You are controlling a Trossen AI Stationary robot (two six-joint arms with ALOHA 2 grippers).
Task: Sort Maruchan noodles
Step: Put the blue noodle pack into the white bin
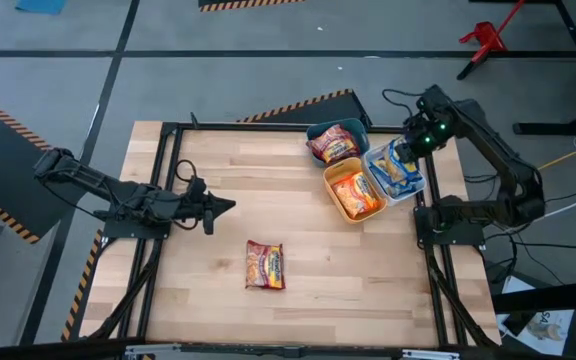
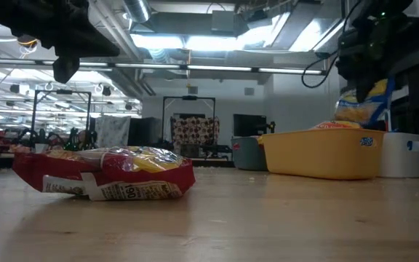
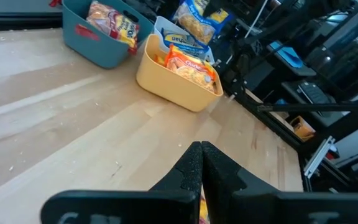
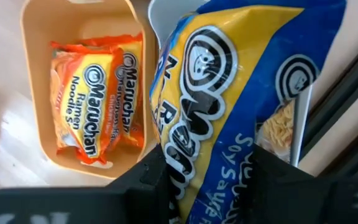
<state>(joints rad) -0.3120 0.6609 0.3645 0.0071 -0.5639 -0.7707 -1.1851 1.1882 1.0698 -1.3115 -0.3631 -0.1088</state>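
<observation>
**Blue-and-yellow packet over the white bin**

Blue and yellow plastic fills the right wrist view: the right hand [image 4: 213, 180] is clamped on a blue-and-yellow packet [image 4: 241, 93], one dark finger on each side of it. In the high view this hand [image 1: 408, 150] sits at the upper right of the frame, over the white bin [image 1: 415, 187]. More blue-and-yellow packets lie in that bin already.

Just beside the white bin, toward the middle of the frame, is the yellow bin [image 1: 332, 196], which touches it. Orange packets [image 1: 356, 195] lie inside. Above that in the frame is the teal bin [image 1: 360, 128] with a dark red packet [image 1: 334, 143] in it.

Farther out, one more dark red packet [image 1: 266, 265] lies alone on the wooden tabletop [image 1: 368, 280], low in the middle of the frame. It has not been sorted yet.

The left hand [image 1: 223, 206] waits at the middle left of the frame, squeezed tight with nothing in it.

To do this step well, the right hand should probably keep the packet right over the white bin, go down a little, and only then let go. The packet is floppy and the yellow bin is very close. If the hand lets go too high or off to the side, the packet could land in the wrong bin or slide over the edge.
</observation>
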